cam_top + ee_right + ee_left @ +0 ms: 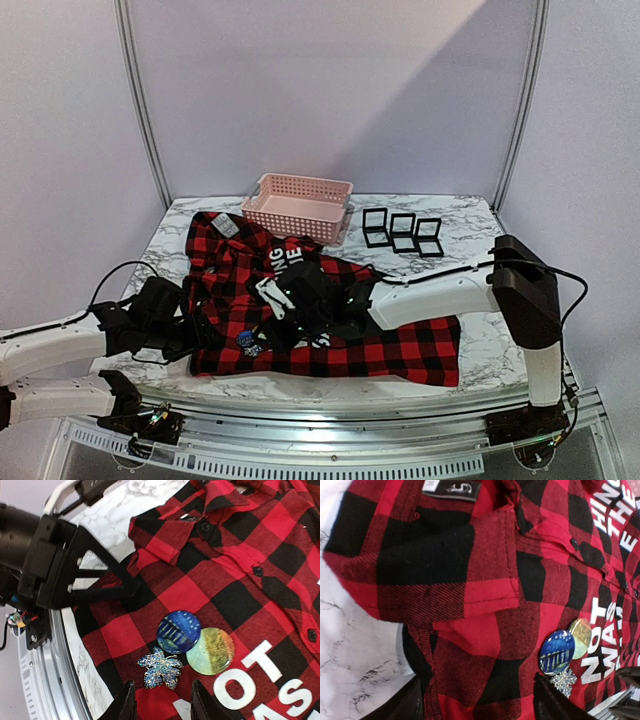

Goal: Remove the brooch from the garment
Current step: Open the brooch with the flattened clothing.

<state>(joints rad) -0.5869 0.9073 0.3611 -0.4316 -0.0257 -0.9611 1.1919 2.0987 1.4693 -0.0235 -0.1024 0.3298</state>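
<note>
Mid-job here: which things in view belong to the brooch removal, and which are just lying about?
In the job: shirt, leaf brooch, left gripper, right gripper.
Just there: blue badge and yellow badge on the shirt, basket, black boxes.

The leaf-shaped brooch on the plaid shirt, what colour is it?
The leaf-shaped brooch is glittery silver, clearest in the right wrist view.
</note>
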